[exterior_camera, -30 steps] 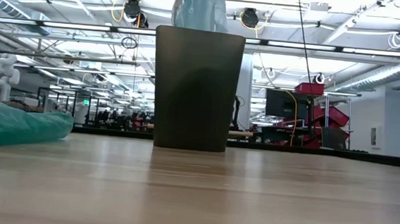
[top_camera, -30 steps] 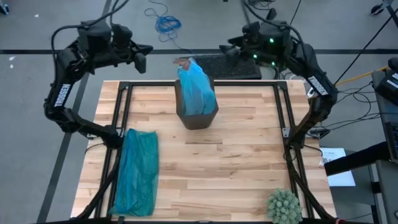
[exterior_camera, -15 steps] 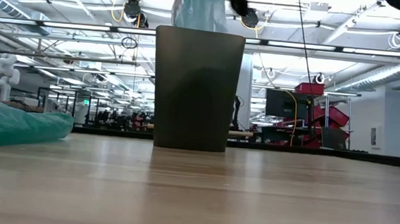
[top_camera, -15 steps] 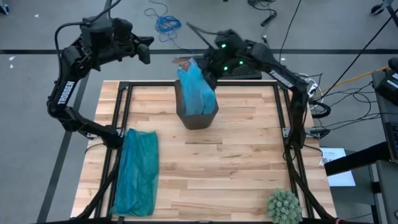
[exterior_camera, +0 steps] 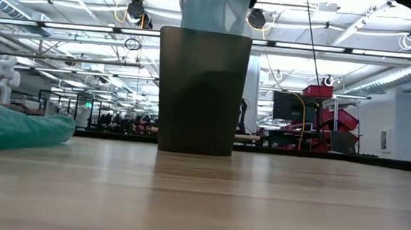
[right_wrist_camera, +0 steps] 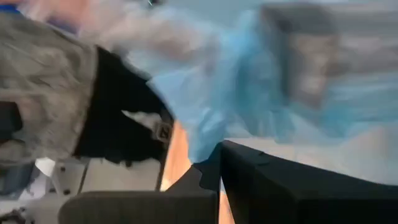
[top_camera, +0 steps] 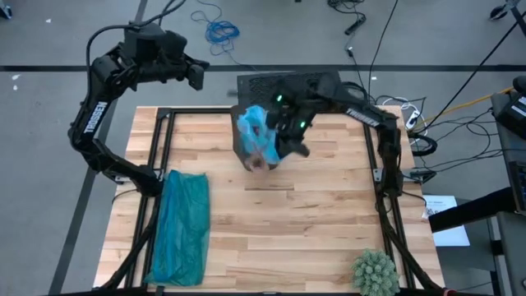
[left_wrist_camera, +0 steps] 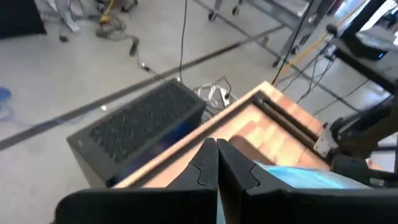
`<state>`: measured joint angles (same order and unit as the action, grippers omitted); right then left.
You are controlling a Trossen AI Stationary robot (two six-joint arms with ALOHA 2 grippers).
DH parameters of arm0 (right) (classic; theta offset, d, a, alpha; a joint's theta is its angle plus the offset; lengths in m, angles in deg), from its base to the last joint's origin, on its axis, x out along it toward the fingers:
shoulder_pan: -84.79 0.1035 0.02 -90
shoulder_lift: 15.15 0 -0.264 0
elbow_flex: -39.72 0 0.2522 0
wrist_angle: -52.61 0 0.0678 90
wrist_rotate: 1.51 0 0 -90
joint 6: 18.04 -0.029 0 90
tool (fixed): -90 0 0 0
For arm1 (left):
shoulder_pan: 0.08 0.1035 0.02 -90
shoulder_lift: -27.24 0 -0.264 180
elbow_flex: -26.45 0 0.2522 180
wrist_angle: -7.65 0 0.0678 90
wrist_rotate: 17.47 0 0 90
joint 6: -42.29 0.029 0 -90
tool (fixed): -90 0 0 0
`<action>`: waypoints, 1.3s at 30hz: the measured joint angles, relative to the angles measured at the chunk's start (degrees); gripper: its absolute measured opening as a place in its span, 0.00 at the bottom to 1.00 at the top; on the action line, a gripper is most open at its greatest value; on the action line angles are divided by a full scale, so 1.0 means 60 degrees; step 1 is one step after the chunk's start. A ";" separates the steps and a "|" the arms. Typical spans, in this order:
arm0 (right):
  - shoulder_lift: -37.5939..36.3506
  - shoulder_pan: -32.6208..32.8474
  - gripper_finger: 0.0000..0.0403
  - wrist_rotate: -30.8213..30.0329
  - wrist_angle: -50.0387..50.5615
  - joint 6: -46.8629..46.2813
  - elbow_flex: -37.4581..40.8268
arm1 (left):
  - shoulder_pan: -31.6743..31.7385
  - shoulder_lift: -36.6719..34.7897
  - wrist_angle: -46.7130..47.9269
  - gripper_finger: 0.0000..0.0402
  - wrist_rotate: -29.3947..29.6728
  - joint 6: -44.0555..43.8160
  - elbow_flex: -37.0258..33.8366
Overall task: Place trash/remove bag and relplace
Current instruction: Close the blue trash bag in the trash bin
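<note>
1. Bag (top_camera: 256, 131), pale blue, stands in the dark bin (top_camera: 261, 156) near the table's (top_camera: 329, 214) far edge; its long axis is upright, the bunched top rising above the rim in the low view.
2. Right gripper (top_camera: 289, 140) is over the bin against the bag, fingers pressed together; whether any plastic is caught between them is hard to say, the wrist view being smeared.
3. Left gripper (top_camera: 197, 74) hangs clenched and empty beyond the table's far left corner.
4. Teal bag (top_camera: 181, 226) lies lengthwise along the left edge; a spiky green ball (top_camera: 376, 271) sits at the near right corner.
5. Half a second ago the right gripper was behind the bin; it has since swung over it, and the bag top has swung toward the near side.
</note>
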<state>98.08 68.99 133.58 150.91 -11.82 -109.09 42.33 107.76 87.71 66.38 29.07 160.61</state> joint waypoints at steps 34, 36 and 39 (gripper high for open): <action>-0.1040 -0.0710 0.34 -0.5308 -0.3558 -0.9259 0.0000 | 0.2731 -0.2703 -0.3434 0.00 -0.6609 -0.1748 -0.6390; -0.0820 -0.1208 0.40 -0.4792 -0.3545 -0.9818 0.0000 | 0.2760 -0.2684 -0.3499 0.00 -0.6604 -0.1750 -0.6393; -0.0348 -0.1745 0.49 -0.3702 -0.3489 -1.0229 0.0000 | 0.2851 -0.2684 -0.3484 0.00 -0.6607 -0.1891 -0.6393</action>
<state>95.99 58.52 111.37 129.98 -73.19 -109.09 59.43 91.66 66.80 26.73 17.72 122.25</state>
